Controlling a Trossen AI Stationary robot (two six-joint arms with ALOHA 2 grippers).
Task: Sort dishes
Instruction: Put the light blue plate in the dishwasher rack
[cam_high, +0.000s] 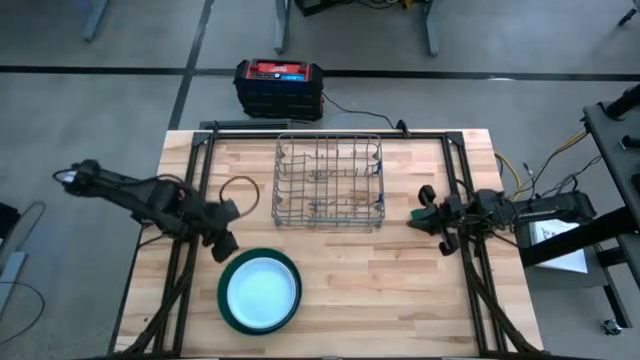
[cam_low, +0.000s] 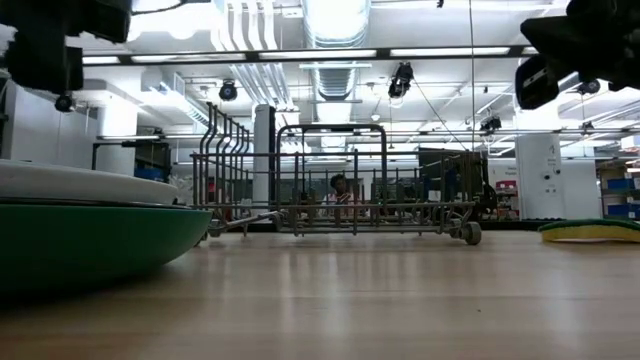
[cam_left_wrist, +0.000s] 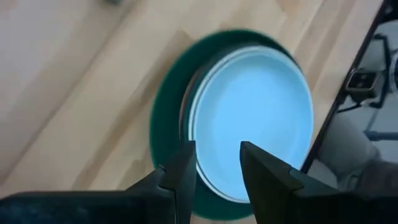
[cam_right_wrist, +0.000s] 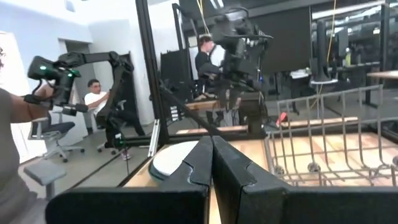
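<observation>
The left gripper (cam_high: 222, 243), jaws partly open and empty, hovers over the stacked plates (cam_high: 261, 291) near the table's (cam_high: 400, 300) front edge, so picking one seems next: drop, clamp a rim, carry to the rack (cam_high: 329, 182); the right gripper (cam_high: 424, 212) waits shut

The large dark green round plate (cam_left_wrist: 166, 118) is mostly covered by the stack on it; only its rim shows, and the left wrist view blurs that rim. Under the pale blue round plate (cam_left_wrist: 252, 118) thin edges of further plates appear (count and colours not readable). In the low view the picture's left edge cuts off the stack. Both arms leave that view at its top edge. The people in the room behind the grey wire dish rack (cam_low: 335, 180) are too small to describe.
</observation>
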